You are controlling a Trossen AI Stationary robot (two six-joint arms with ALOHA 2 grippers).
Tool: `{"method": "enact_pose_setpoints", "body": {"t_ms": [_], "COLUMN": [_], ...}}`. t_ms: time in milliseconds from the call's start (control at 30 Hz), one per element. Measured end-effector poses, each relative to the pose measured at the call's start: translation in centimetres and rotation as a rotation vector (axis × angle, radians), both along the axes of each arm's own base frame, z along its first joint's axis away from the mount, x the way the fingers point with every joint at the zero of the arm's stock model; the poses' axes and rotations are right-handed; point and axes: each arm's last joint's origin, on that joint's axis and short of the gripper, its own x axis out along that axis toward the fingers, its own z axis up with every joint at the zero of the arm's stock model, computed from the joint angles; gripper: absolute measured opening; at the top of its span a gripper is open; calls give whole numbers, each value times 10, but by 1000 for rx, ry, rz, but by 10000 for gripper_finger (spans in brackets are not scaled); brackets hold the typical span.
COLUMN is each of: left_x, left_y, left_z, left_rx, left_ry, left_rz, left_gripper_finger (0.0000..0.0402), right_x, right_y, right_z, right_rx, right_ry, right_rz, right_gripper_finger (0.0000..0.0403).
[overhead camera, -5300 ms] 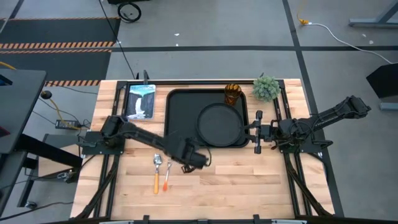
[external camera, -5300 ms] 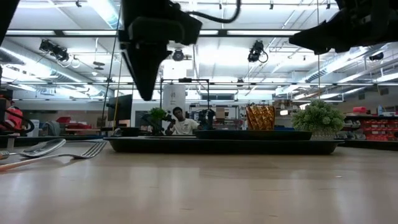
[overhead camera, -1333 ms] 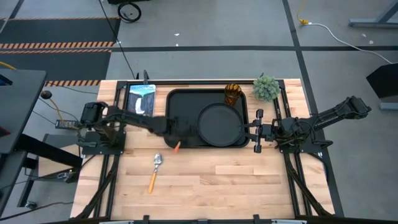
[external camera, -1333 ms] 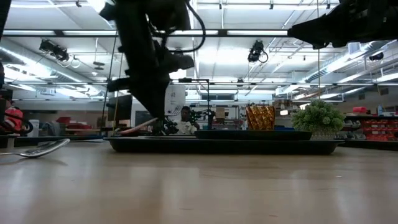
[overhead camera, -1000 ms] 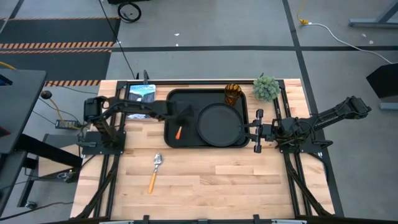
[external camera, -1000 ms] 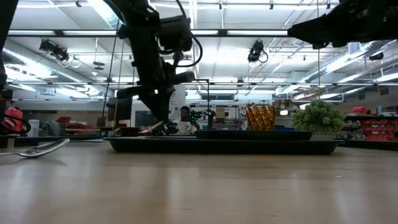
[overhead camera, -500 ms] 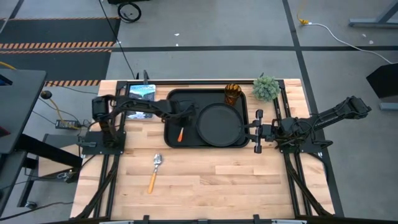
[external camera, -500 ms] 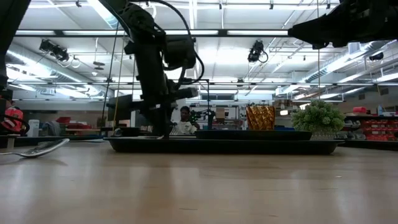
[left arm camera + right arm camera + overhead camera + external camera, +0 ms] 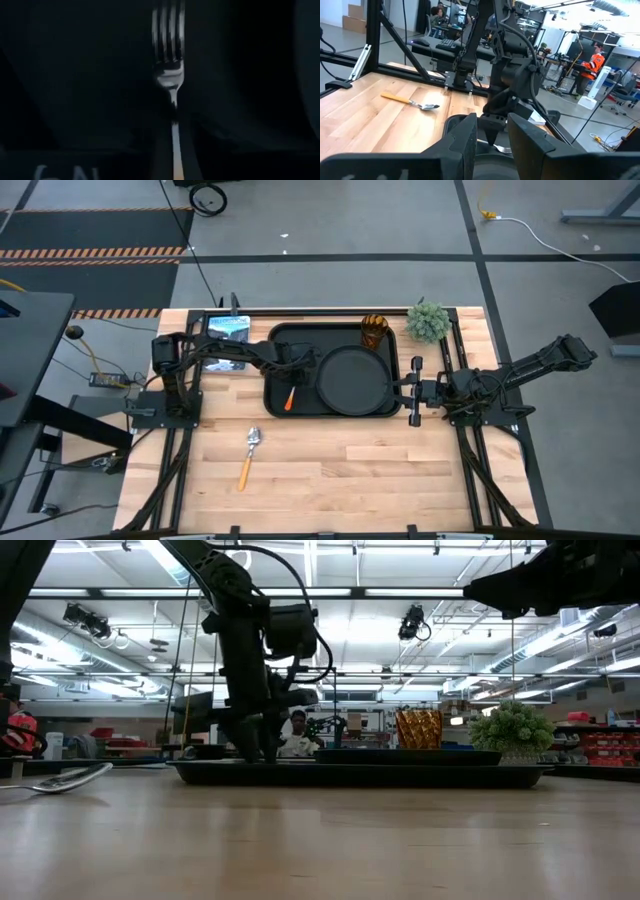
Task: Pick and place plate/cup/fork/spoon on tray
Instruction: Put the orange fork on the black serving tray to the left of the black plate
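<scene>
The fork (image 9: 289, 397) lies on the left part of the tray (image 9: 280, 340), just left of the plate (image 9: 352, 379), its long axis running roughly 1 o'clock to 7 o'clock in the high view, orange handle toward 7 and the pronged end toward 1, under the left gripper (image 9: 299, 367). The high view shows only the handle clearly; the left wrist view supplies the silver prongs (image 9: 168, 30) and neck against the dark tray floor, pointing straight away from the camera. The right wrist view shows the prongs (image 9: 504, 149) lying on the tray just beside the tips of the left gripper (image 9: 495, 131). The low view shows that gripper (image 9: 258, 748) down at tray level, with the fork itself hidden behind the tray lip. Whether its fingers are spread or closed cannot be told from any view. The cup (image 9: 373, 331) stands in the tray's far right corner, at about 1 o'clock from the plate. The spoon (image 9: 247, 457) lies on the table (image 9: 400, 470) outside the tray, at about 7 o'clock from the fork, bowl toward the tray, handle pointing toward 7 o'clock. The right gripper (image 9: 415, 391) waits just off the tray's right edge, fingers parted and empty.
</scene>
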Motion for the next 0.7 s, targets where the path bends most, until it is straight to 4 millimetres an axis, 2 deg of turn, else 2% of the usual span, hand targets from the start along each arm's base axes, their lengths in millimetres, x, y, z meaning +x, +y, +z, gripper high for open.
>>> {"method": "enact_pose_setpoints", "body": {"t_ms": [200,400,500,700], "left_x": [6,10,11,14], "left_y": [2,4,6,18], "left_z": [8,14,15,17], "left_rx": [102,332,398,443], "left_ry": [20,121,154,111], "left_rz": [-217,-584,-556,-538], "left_gripper_finger": [130,130,129,112], "right_x": [0,0,0,0], "right_y": [0,0,0,0], "right_z": [1,1,1,1], "right_rx": [2,2,2,2], "right_ry": [-6,-6,-6,-6], "right_rz": [0,0,0,0], "right_gripper_finger": [116,116,116,116]}}
